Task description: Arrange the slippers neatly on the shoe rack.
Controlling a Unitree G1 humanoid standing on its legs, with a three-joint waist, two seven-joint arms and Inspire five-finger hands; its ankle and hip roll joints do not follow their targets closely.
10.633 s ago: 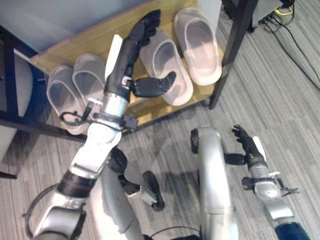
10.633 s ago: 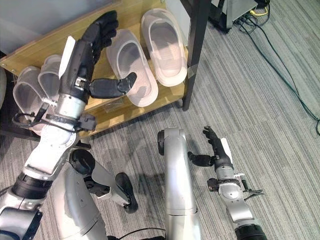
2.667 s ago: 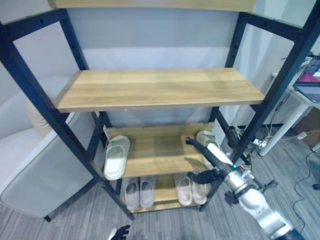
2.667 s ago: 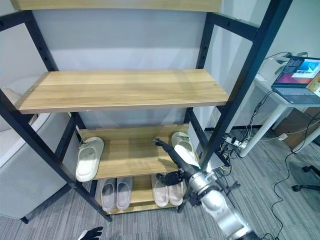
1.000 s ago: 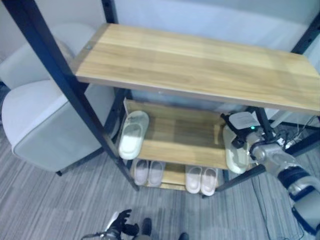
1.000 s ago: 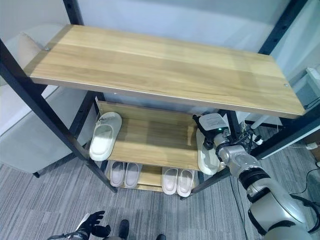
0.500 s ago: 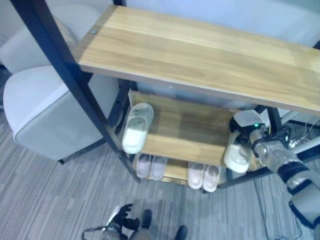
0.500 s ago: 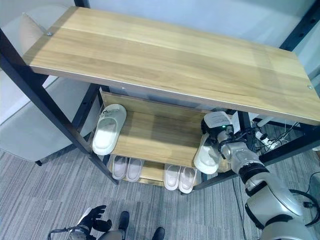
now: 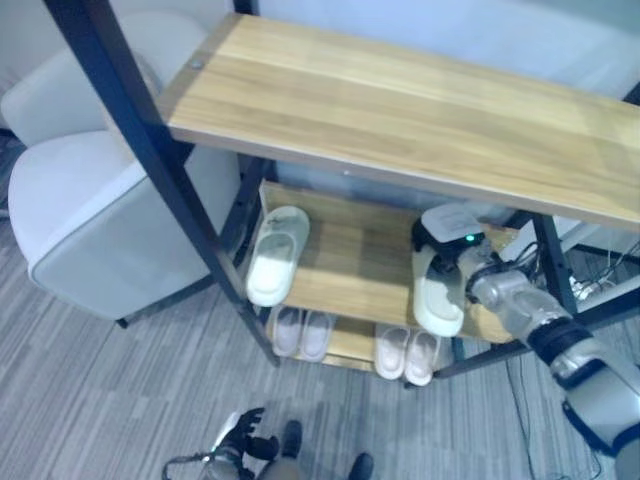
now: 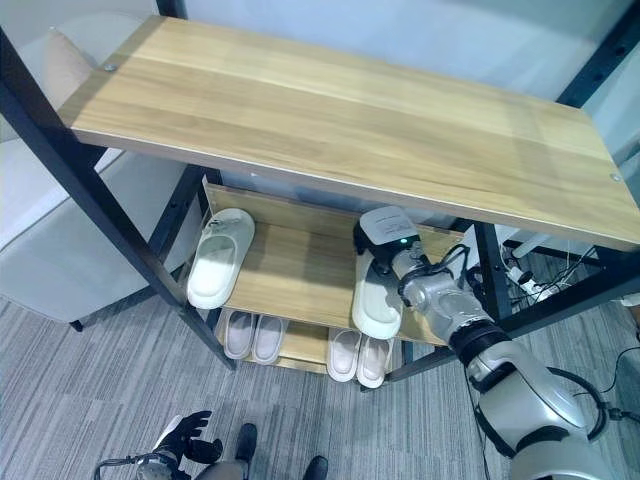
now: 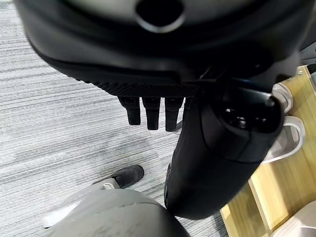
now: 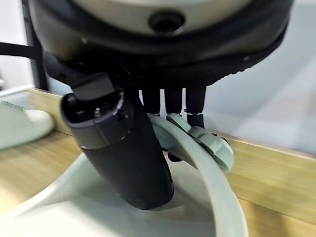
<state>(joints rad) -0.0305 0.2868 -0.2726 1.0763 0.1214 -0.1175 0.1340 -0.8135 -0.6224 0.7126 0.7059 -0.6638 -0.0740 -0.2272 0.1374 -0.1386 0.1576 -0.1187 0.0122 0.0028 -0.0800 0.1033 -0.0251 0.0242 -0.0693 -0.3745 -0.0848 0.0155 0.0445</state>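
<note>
The right hand (image 10: 385,243) is carrying the pale green slipper (image 10: 377,297) leftward along the middle shelf (image 10: 290,275): half a second ago the slipper was hanging at the shelf's right end by the black post (image 10: 487,275), and now it is still hanging from the hand, a little nearer the shelf's middle. The hand is still gripping its strap, thumb inside and fingers (image 12: 174,100) over it.
</note>
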